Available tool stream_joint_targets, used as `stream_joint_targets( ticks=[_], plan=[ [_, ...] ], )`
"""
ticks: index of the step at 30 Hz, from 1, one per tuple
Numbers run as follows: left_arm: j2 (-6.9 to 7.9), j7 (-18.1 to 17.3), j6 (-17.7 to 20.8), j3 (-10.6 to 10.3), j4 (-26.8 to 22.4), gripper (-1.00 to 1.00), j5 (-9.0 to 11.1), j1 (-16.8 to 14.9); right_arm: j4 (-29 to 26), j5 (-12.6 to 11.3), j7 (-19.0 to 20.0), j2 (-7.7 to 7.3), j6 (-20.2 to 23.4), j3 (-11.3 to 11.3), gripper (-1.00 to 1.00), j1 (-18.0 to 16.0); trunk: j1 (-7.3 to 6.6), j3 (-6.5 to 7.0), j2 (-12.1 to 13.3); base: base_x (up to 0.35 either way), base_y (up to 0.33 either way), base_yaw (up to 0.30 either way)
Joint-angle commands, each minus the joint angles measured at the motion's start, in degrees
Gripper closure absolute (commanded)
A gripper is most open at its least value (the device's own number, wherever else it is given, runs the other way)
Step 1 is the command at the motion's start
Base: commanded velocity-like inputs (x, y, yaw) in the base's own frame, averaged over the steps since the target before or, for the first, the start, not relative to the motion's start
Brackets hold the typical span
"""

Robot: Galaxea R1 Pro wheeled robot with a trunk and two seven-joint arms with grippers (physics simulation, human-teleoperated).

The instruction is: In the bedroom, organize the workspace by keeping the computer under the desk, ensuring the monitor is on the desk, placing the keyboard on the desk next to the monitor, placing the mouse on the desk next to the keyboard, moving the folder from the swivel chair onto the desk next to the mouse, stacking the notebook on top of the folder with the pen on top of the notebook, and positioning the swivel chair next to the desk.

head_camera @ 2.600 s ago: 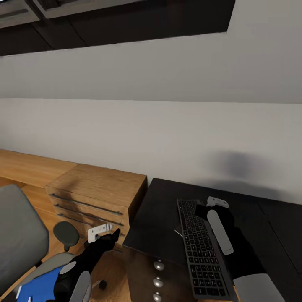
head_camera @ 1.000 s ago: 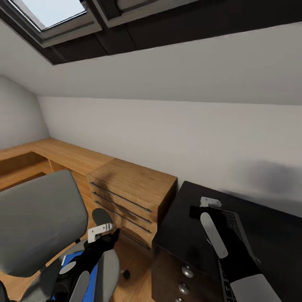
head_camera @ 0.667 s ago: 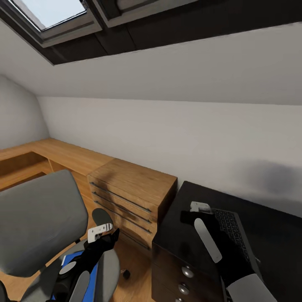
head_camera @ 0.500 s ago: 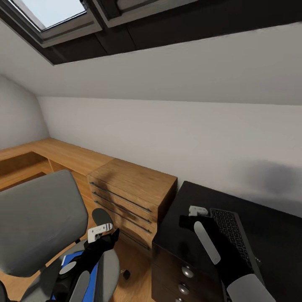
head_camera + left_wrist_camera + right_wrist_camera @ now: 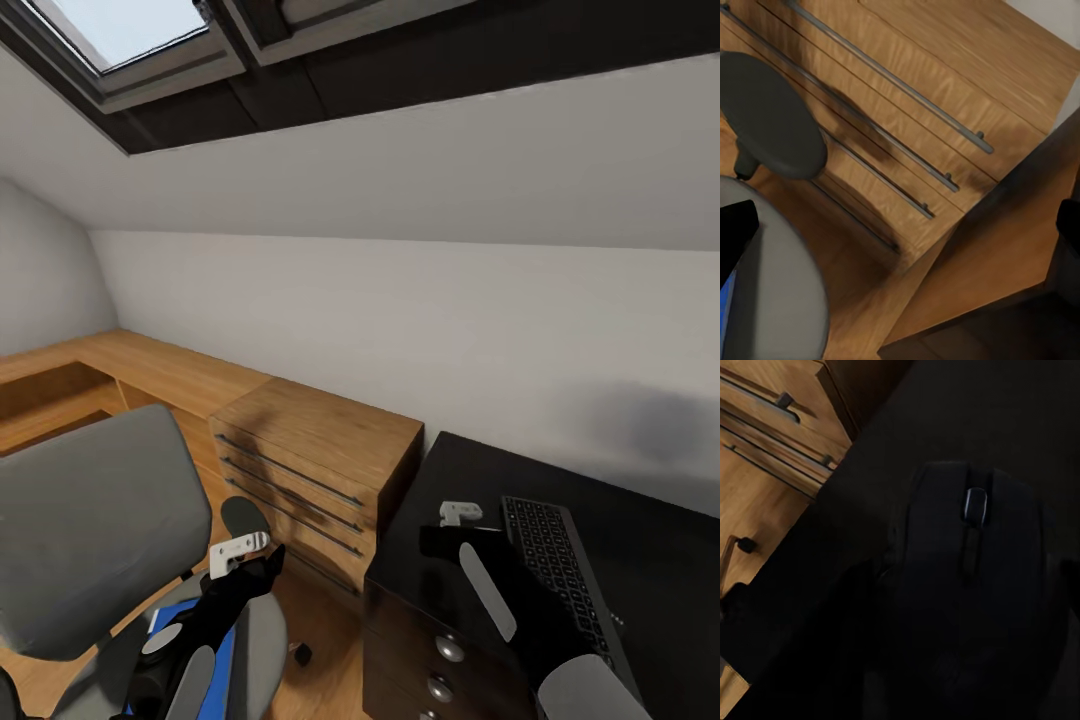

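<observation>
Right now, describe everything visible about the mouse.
The mouse is a black, matte, rounded lump with a small grey scroll wheel set in a groove between its two buttons. It is at the right claw, over the glossy black desk, near the desk's edge beside the light wooden cabinet; whether the jaws grip it is unclear. The right wrist view looks straight down on it from close above.

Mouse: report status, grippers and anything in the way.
Right gripper at the mouse over the desk, jaws' grip unclear. Left gripper above the swivel chair, idle. Keyboard lies beside; nothing blocking.
</observation>
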Motion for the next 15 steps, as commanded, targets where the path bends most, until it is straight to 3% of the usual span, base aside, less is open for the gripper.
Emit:
stream_joint_targets(
  ticks=[1, 15],
  plan=[
    [0.01, 0.51, 0.19, -0.06, -0.07, -1.00, 0.59, -0.04, -0.08, -0.58, -0.45, 0.02, 0.18, 0.15, 1.00, -0.04, 0.00, -0.07, -0.04, 0.000, 0.236, 0.000],
    [0.07, 0.48, 0.28, 0.00, -0.07, -1.00, 0.60, -0.04, -0.16, -0.36, -0.80, 0.26, 0.20, 3.74, 1.00, 0.00, 0.00, -0.07, -0.04, 0.000, 0.026, 0.000]
  ],
)
